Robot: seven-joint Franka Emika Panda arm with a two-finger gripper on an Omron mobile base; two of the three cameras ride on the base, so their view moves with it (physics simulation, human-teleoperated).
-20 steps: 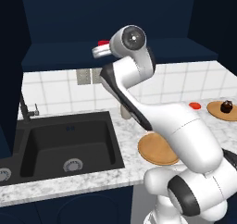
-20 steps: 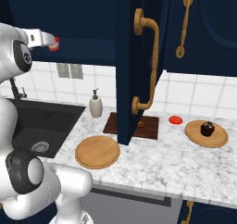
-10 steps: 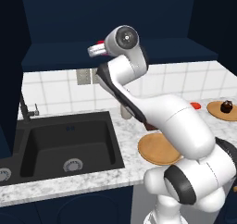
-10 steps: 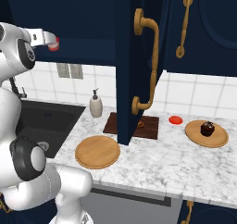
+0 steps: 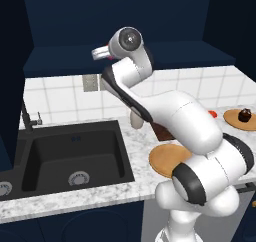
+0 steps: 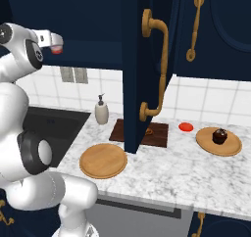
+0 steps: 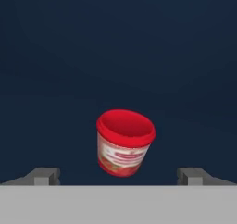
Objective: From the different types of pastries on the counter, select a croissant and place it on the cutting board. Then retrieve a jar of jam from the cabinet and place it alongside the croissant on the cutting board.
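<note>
The red jar of jam (image 7: 125, 142), with a pale label band, stands inside the dark navy cabinet straight ahead of my gripper (image 7: 119, 176). The gripper is open, its fingertips (image 7: 44, 174) short of the jar on either side and nothing between them. In the right base view the gripper (image 6: 52, 39) is raised high at the cabinet, with the jar (image 6: 57, 49) showing red just under it. The golden croissant (image 6: 148, 131) lies on the dark cutting board (image 6: 159, 134), partly hidden behind the open cabinet door (image 6: 142, 59). A dark muffin-like pastry (image 6: 219, 136) sits on the marble counter (image 6: 186, 167).
The open door with its bronze handle (image 6: 159, 69) hangs over the board. A round wooden plate (image 6: 230, 145) holds the muffin, and another plate (image 6: 103, 160) lies near the front edge. A soap dispenser (image 6: 101, 112), a flat red disc (image 6: 186, 127) and the black sink (image 5: 70, 151) are nearby.
The hand has pushed a little deeper towards the cabinet and the jar, and the arm has swung with it. The gripper has stayed open.
</note>
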